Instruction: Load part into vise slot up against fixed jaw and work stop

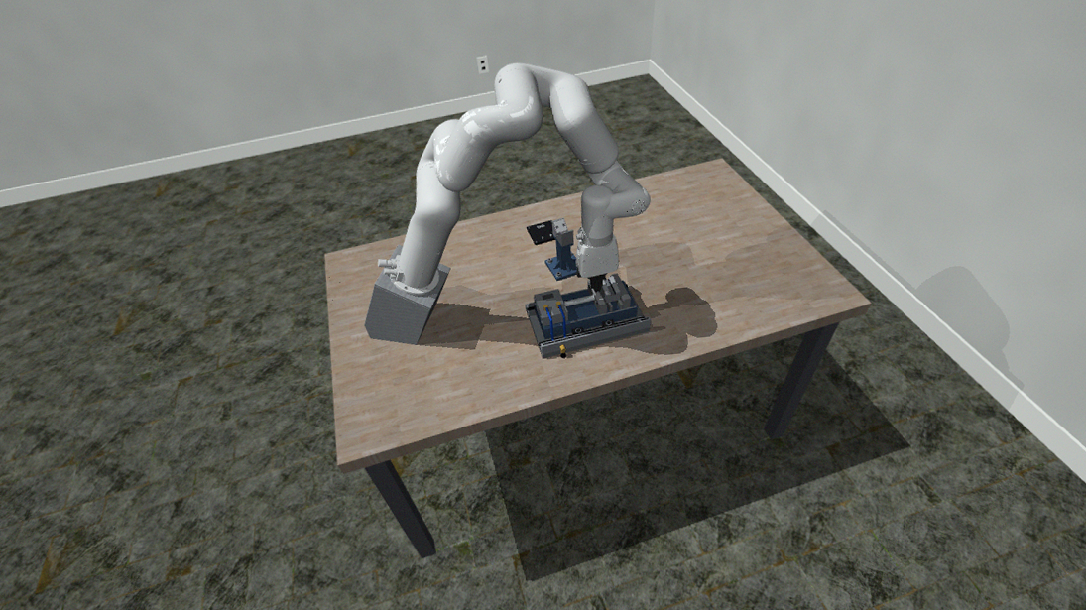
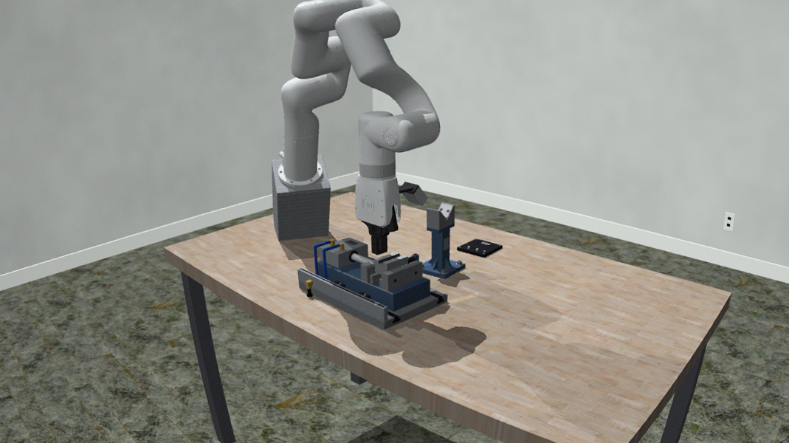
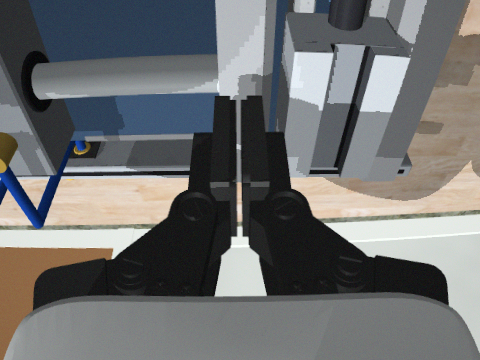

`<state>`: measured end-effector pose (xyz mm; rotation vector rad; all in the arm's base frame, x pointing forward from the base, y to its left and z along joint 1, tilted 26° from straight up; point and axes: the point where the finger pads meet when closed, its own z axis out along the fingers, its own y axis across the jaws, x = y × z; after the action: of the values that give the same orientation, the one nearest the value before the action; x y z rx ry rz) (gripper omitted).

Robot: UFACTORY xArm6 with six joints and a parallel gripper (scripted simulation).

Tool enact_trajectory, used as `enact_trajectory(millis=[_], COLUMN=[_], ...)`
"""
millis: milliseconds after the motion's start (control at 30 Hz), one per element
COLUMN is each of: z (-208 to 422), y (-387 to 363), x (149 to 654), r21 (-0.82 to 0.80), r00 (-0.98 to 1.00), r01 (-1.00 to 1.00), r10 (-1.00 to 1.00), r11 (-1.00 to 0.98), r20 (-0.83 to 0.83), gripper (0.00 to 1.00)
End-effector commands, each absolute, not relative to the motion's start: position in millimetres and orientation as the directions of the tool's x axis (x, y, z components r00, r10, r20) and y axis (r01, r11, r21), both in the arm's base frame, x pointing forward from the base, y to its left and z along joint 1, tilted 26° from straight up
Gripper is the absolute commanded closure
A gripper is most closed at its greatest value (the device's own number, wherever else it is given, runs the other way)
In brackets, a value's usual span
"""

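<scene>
The part (image 3: 347, 107), a grey block, lies between the jaws of the vise (image 1: 588, 312) with its long slot facing up. Its right side is by the fixed jaw (image 3: 427, 40). My gripper (image 3: 238, 126) is shut and holds nothing. It hangs low over the vise, its fingertips at the moving jaw (image 3: 243, 27) where the cylinder rod (image 3: 127, 76) meets it; I cannot tell whether they touch. The gripper also shows in the exterior view (image 2: 380, 245). The black infeed plate (image 2: 479, 248) has nothing on it.
The blue V-block stand (image 2: 443, 241) rises just behind the vise, close to my wrist. The air cylinder body (image 3: 34, 107) with blue hoses (image 3: 40, 194) sits at the vise's left end. The arm's grey base block (image 2: 301, 207) stands at the table's left end.
</scene>
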<state>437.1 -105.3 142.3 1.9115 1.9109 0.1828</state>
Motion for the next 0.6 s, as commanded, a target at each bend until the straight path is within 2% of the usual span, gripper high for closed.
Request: enact_trajectory(millis=[0, 567], z=[143.6, 144.1], y=[-105.2, -105.3], x=[437.8, 438.8], r21=[0.389, 0.389], r00=[0.042, 0.042], r01=[0.920, 0.920], r10=[0.978, 0.978], r11=[0.042, 0.042], r20=[-0.205, -0.205], gripper=[1.00, 1.00])
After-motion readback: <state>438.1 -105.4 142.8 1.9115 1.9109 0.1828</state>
